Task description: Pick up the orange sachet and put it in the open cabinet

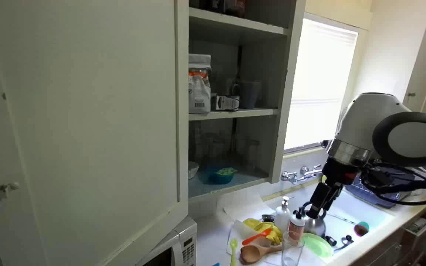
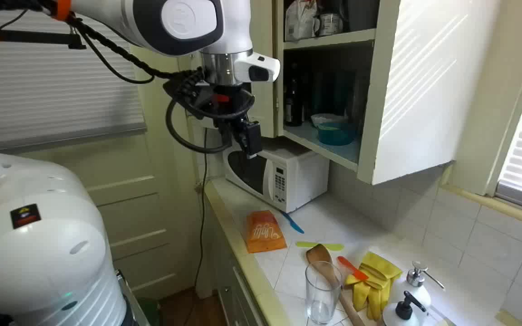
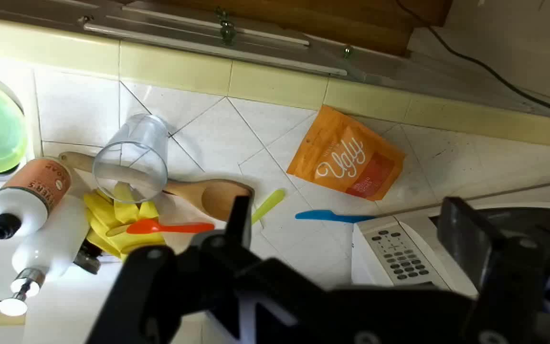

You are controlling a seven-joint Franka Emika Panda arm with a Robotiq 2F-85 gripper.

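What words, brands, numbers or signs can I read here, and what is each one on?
"Ugly": on the orange sachet; its smaller print is unclear.
"SOAP": on the pump bottle with the reddish label.
"MEYER'S", less surely: same bottle.
Small yellow sign: on the sticker on the robot arm; wording unreadable.
Too small or blurred: the microwave keypad, the white bag, small box and others in the open cabinet.

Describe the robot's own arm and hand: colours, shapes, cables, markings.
The arm has smooth, rounded white shells, a white oval disc set in a dark surround, and a silver metal collar. It carries orange bands and a black label with yellow and red marks. A braided black cable runs along it. The black hand has two blocky fingers, with a small red patch above them.
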